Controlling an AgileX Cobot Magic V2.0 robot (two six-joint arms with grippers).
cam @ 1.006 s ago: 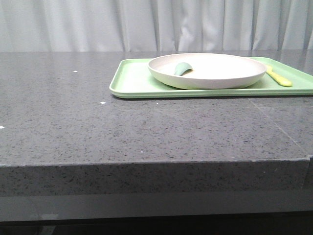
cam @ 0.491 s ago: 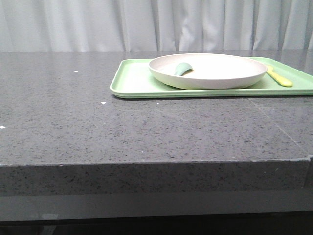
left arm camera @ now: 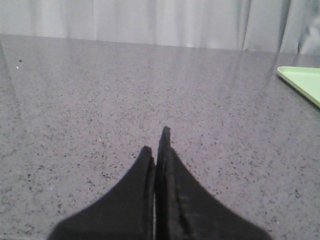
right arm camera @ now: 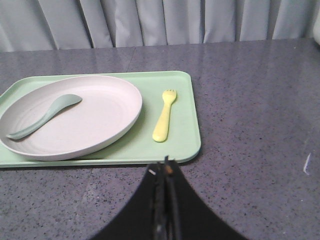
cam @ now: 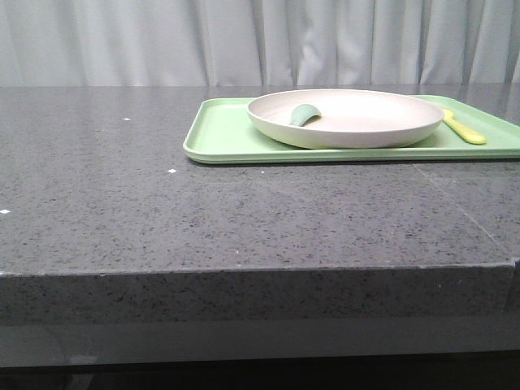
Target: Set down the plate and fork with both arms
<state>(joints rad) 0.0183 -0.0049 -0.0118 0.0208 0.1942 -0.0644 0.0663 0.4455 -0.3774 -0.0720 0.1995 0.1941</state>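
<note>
The cream plate [cam: 344, 118] [right arm camera: 70, 117] rests on a light-green tray [cam: 227, 134] [right arm camera: 182, 135] at the back right of the table. A pale-yellow fork [cam: 464, 127] [right arm camera: 164, 115] lies on the tray beside the plate's right side, apart from it. My right gripper [right arm camera: 165, 167] is shut and empty, over the bare table just short of the tray's near edge. My left gripper [left arm camera: 156, 142] is shut and empty over bare grey table, with the tray's corner [left arm camera: 302, 82] far off to one side. Neither gripper shows in the front view.
A grey-green spoon [cam: 304, 114] [right arm camera: 45, 115] lies inside the plate. The speckled grey stone table [cam: 203, 211] has its front edge close to the camera. White curtains [cam: 122, 41] hang behind the table.
</note>
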